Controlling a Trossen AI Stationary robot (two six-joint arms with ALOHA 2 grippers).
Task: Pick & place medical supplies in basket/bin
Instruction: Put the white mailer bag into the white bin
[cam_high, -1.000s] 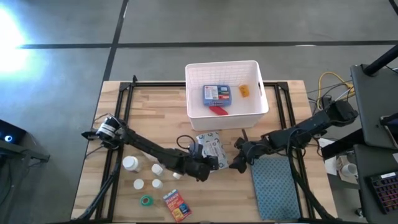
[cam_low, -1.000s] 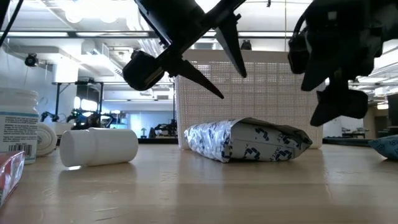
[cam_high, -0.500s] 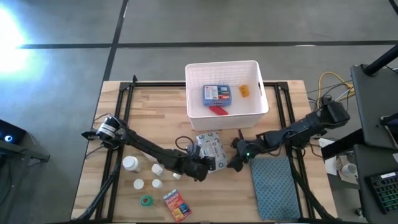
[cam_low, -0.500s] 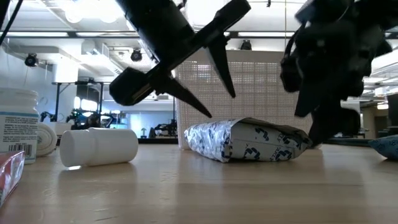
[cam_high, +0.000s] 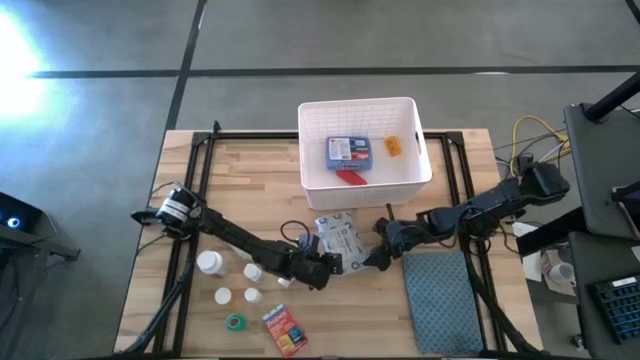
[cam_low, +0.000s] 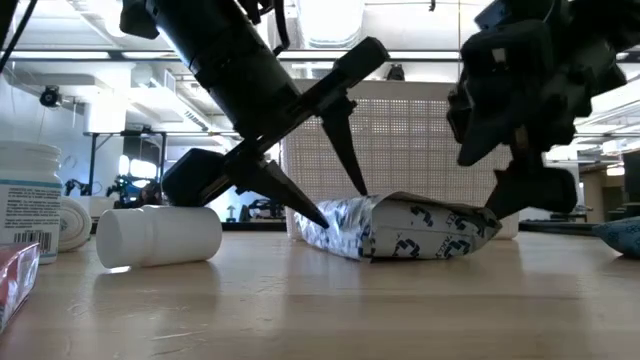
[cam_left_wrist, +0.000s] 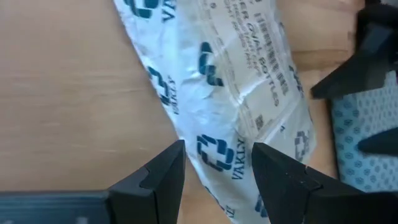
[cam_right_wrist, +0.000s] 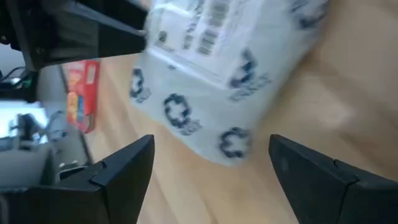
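Note:
The white-blue wipes packet (cam_high: 340, 238) lies flat on the wooden table in front of the white basket (cam_high: 418, 160). My left gripper (cam_low: 345, 208) is open and slants down over the packet's left end (cam_left_wrist: 214, 155), one finger on each side of that end. My right gripper (cam_right_wrist: 211, 140) is open at the packet's right end (cam_low: 480, 222), its fingers spread less wide than the packet. A blue box (cam_high: 348, 152), a red tube (cam_high: 350, 177) and a small orange item (cam_high: 393, 146) lie in the basket. My left gripper has one fingertip (cam_low: 322, 220) low at the packet's left end and the other just above its top; I cannot tell whether either touches. My right gripper has a finger (cam_low: 505, 200) close to the packet's right end; whether it touches, I cannot tell.
Several white pill bottles (cam_high: 210, 263), a green tape roll (cam_high: 235, 322) and an orange-red box (cam_high: 285, 330) sit at the near left. A teal-grey mat (cam_high: 440, 300) lies at the near right. A black frame (cam_high: 200, 190) runs along the table's sides.
My left gripper has come down, still open, from above the packet to its left end. My right gripper has sunk a little toward the packet's right end. The packet has stayed in place.

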